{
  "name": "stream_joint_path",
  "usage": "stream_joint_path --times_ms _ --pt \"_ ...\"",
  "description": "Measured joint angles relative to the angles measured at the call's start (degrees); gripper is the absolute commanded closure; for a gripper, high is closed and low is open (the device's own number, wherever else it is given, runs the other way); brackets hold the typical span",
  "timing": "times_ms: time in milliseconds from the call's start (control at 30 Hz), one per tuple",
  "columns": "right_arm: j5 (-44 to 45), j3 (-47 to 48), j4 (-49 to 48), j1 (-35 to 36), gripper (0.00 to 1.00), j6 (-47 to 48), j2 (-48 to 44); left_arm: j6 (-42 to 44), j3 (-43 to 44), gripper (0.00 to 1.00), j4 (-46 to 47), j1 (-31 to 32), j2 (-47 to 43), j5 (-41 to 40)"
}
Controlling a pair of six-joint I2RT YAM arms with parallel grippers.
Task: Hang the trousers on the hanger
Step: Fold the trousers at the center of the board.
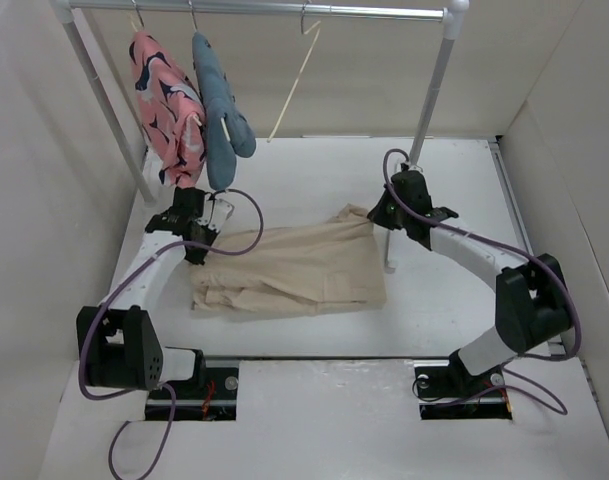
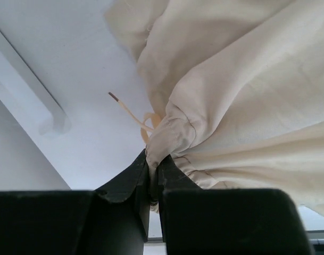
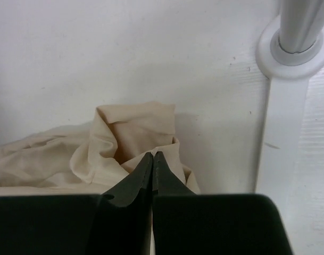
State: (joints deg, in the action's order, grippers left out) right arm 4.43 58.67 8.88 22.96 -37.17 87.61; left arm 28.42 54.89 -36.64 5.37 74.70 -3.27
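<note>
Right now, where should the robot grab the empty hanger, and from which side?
Probably the hanger's long thin arm, below the hook, coming from the near right side. It hangs slanted off the rail with open space there, while the blue garment hangs on its left.

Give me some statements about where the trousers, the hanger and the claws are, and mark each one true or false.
1. The trousers lie on the table. True.
2. The cream hanger already carries the trousers. False: it hangs bare on the rail.
3. The left claw is open. False: it is shut on a bunch of trousers cloth.
4. A pink garment and a blue garment hang on the rail. True.
</note>
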Motion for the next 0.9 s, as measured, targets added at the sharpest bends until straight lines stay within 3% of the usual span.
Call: stream_joint_path --times_ms 67,100,133,167,200,333,467,633,733,900 --pt "-0.37 0.39 -0.61 0.0 1.0 -1.18 2.38 0.72 -0.17 1.0 0.83 0.17 1.33 -0.9" --pt "-0.39 0.83 -0.76 0.0 0.78 -1.84 5.01 0.9 -0.46 0.97 1.51 0.17 2.23 -1.4" --pt "-0.46 0.92 -0.83 0.0 0.78 -2.03 5.88 1.09 -0.92 0.91 2.54 0.15 3.28 -1.9" --pt "-0.57 1.49 -0.57 -0.02 0.41 -2.03 8.0 1.16 -1.29 0.8 3.26 0.17 4.48 -2.51" --pt "-0.59 2.08 -0.39 -0.02 0.35 -2.05 9.99 1.11 -1.53 0.51 3.76 0.17 5.79 -3.08" --pt "-0.52 5.35 2.32 0.83 0.23 1.44 13.53 0.72 -1.44 0.19 3.69 -0.24 8.48 -4.09" --pt "3.69 7.06 5.46 5.35 0.14 5.31 9.11 0.39 1.25 0.13 0.61 -2.05 7.69 -3.02" --pt "10.34 5.22 10.56 15.28 0.13 5.57 -2.25 1.42 4.11 0.13 -4.94 -4.59 1.62 -0.17" --pt "10.93 -0.48 11.78 17.73 0.19 3.39 -8.41 2.73 3.78 0.13 -8.15 -4.63 -1.88 2.05" --pt "10.54 -11.74 15.19 17.75 0.19 -1.81 -12.26 3.23 -3.15 0.13 -8.39 -4.31 -1.03 2.99"
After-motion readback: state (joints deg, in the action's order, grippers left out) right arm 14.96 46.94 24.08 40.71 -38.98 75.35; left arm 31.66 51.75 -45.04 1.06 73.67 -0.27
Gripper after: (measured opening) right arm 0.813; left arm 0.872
